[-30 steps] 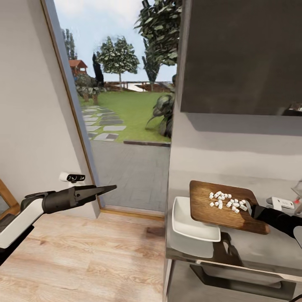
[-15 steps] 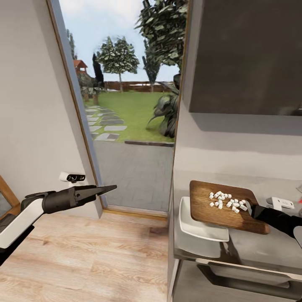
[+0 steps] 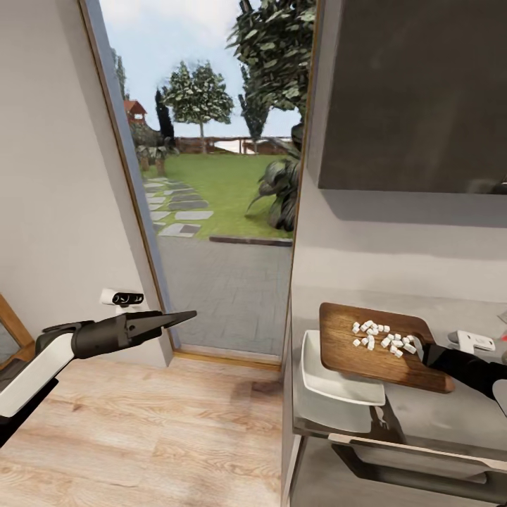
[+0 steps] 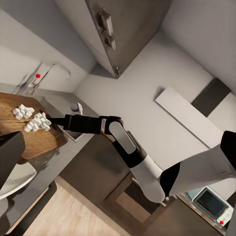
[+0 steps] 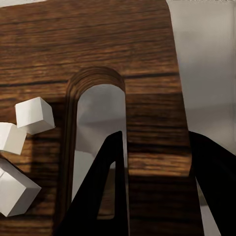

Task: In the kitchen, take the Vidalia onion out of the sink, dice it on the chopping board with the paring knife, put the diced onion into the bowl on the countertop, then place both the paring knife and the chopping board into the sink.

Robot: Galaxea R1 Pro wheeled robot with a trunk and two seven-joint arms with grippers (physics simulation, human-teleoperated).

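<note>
The brown chopping board (image 3: 373, 352) hangs level over the countertop (image 3: 429, 415), its left part above the white bowl (image 3: 331, 377). Pale diced onion bits (image 3: 384, 336) lie on the board. My right gripper (image 3: 424, 350) is shut on the board's handle end. In the right wrist view one finger (image 5: 105, 187) passes through the handle slot, and the gripper (image 5: 157, 182) clamps the wooden bar of the board (image 5: 98, 44). My left gripper (image 3: 179, 317) stands open over the floor, holding nothing. The left wrist view shows the board (image 4: 34, 140), the bits (image 4: 32, 120) and the sink's faucet (image 4: 54, 66). The paring knife is out of view.
An open doorway (image 3: 211, 267) to a garden is left of the counter's end. A dark wall cabinet (image 3: 415, 91) hangs above the counter. A small white object (image 3: 473, 341) sits on the counter behind my right arm. Wooden floor (image 3: 155, 436) lies under the left arm.
The view shifted a second ago, so counter and bowl slid right in the picture. The held board overlaps the bowl more now. Little has changed in the last half second.
</note>
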